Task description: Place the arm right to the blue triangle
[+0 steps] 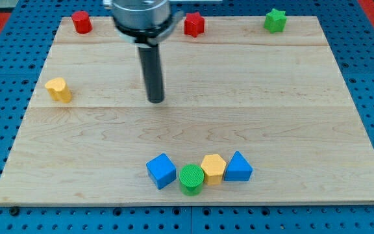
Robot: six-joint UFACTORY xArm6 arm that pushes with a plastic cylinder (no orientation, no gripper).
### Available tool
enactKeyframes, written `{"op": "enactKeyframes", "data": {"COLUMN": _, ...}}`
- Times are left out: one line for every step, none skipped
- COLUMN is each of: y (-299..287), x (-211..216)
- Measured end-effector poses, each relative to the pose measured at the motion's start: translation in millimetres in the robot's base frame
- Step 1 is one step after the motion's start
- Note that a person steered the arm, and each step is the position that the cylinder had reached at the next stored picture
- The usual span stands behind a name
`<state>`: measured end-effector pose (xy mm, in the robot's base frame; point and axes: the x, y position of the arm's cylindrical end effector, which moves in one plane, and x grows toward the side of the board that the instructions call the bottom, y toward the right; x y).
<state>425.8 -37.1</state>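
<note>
The blue triangle point(238, 167) sits near the view's bottom edge of the wooden board point(271, 97), at the right end of a tight row of blocks. My tip point(156, 100) stands on the board well above and to the left of it, in the board's middle left. The rod hangs from the arm's round head at the view's top.
In the row, from the left: a blue cube point(161, 171), a green cylinder point(191, 179), a yellow hexagon block point(213, 168). A yellow heart-shaped block point(58, 90) lies at the left. A red block point(81, 21), a red star-like block point(194, 25) and a green star point(274, 20) line the top edge.
</note>
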Motion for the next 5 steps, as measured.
{"op": "enactKeyframes", "data": {"y": 85, "x": -2}}
{"op": "enactKeyframes", "data": {"y": 91, "x": -3}}
{"op": "enactKeyframes", "data": {"y": 155, "x": 1}}
{"op": "enactKeyframes", "data": {"y": 223, "x": 53}}
{"op": "enactKeyframes", "data": {"y": 241, "x": 143}}
